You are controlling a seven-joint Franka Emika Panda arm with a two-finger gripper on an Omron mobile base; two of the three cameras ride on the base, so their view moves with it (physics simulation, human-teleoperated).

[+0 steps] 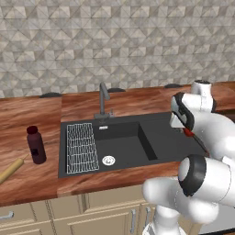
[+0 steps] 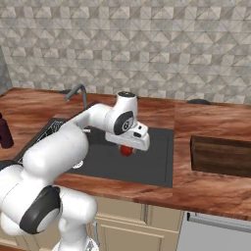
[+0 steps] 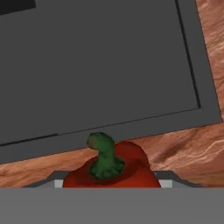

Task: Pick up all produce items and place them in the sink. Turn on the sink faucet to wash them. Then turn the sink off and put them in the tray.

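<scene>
A glossy red fruit with a green stem (image 3: 109, 168) sits right at my gripper (image 3: 109, 180), which is shut on it. From the right base view the fruit (image 2: 127, 150) hangs under the hand (image 2: 128, 146), above the flat right part of the black sink (image 2: 147, 166). The left base view gives just a red sliver of the fruit (image 1: 188, 132) beside the wrist, over the sink (image 1: 151, 137). The grey gooseneck faucet (image 1: 103, 98) stands behind the basin. To the right of the sink the dark wooden tray (image 2: 220, 156) lies on the counter.
A white wire rack (image 1: 81, 148) lies in the basin's left side, with the silver drain (image 1: 108, 160) beside it. On the counter to the left stand a maroon bottle (image 1: 36, 144) and a tan rolling pin (image 1: 10, 170). A tiled wall backs the counter.
</scene>
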